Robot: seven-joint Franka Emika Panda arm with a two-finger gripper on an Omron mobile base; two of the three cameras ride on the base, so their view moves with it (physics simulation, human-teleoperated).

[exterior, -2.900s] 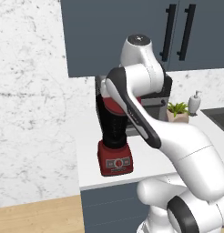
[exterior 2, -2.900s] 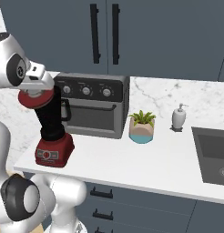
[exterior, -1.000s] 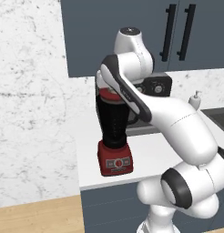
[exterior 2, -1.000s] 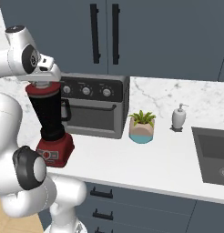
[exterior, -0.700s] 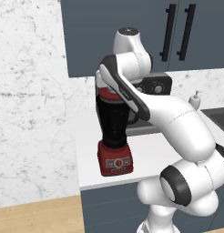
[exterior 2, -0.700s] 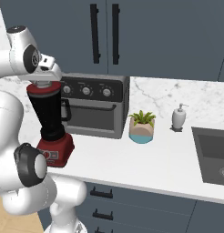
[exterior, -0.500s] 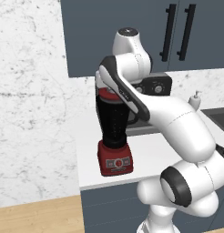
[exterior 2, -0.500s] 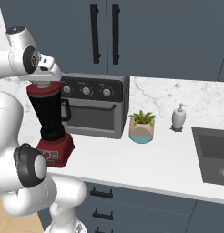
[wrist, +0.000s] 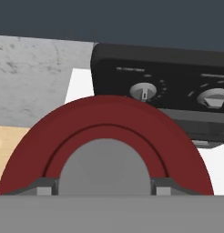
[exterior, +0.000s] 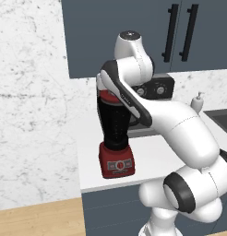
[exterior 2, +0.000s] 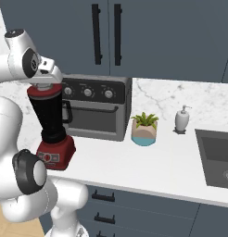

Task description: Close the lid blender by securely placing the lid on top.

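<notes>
A: Sitting on the jar mouth, is the lid (wrist: 104, 136) already in its place?

B: It seems so. From the right base view the red lid (exterior 2: 44, 91) lies flat on top of the dark jar of the blender (exterior 2: 52, 129), directly under the hand. The blender (exterior: 116, 138) stands on the white counter (exterior 2: 148, 159), just in front of the left end of the toaster oven (exterior 2: 98, 107).

A: And the gripper (exterior 2: 43, 86), is it clamped on the lid or let go?

B: One cannot tell. The hand is right above the lid, but the fingers are hidden in both base views. In the hand view the red ring and its grey centre are very close, with the oven knobs (wrist: 144, 91) behind.

A: What else stands on the counter?

B: A small plant (exterior 2: 144, 127), then a soap bottle (exterior 2: 182, 119), and the sink (exterior 2: 218, 155) at the far right
</notes>
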